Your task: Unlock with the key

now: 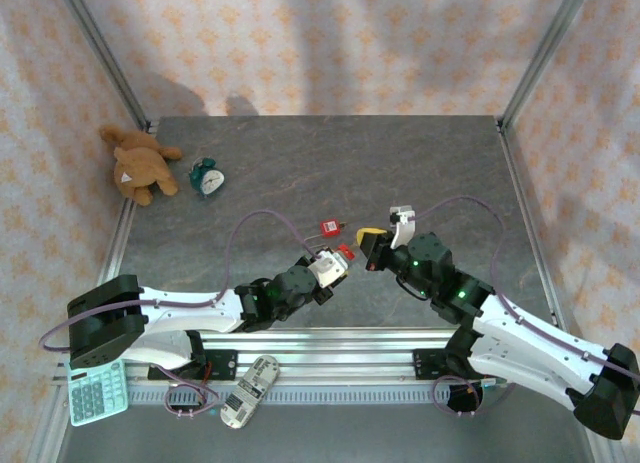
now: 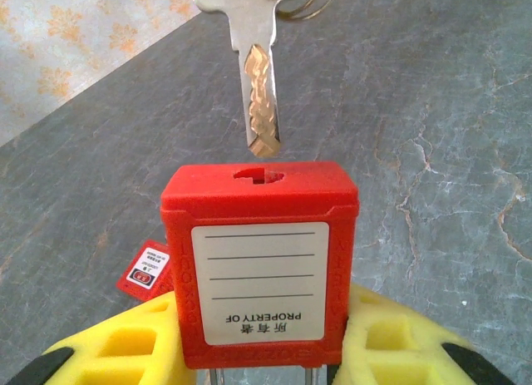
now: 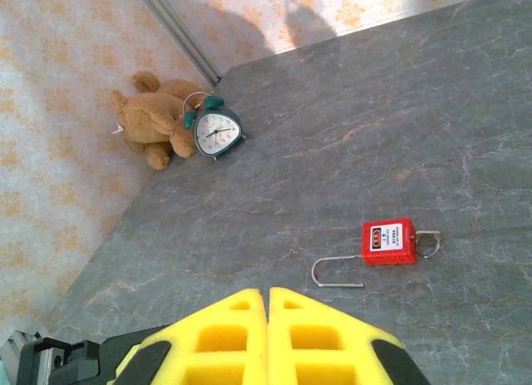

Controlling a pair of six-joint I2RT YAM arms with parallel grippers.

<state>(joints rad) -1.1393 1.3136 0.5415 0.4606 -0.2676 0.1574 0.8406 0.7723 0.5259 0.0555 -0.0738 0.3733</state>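
Observation:
My left gripper [image 2: 266, 318] is shut on a red padlock [image 2: 259, 235], with the yellow pads [image 2: 125, 343] pressing both its sides and the keyhole [image 2: 259, 175] in view of the camera. A silver key [image 2: 259, 77] hangs in the air with its tip just short of the keyhole, not inserted. In the top view the right gripper [image 1: 368, 251] sits right beside the held padlock [image 1: 346, 251] and the left gripper [image 1: 340, 260]. The right gripper [image 3: 268, 295] has its pads pressed together; the key is hidden from the right wrist view.
A second red padlock [image 3: 388, 241] lies on the table with its shackle swung open and a key ring at its end; it also lies behind the arms [image 1: 328, 227]. Teddy bear [image 1: 140, 165] and green clock [image 1: 208, 177] sit far left. A calculator [image 1: 97, 391] and remote [image 1: 248, 390] lie by the bases.

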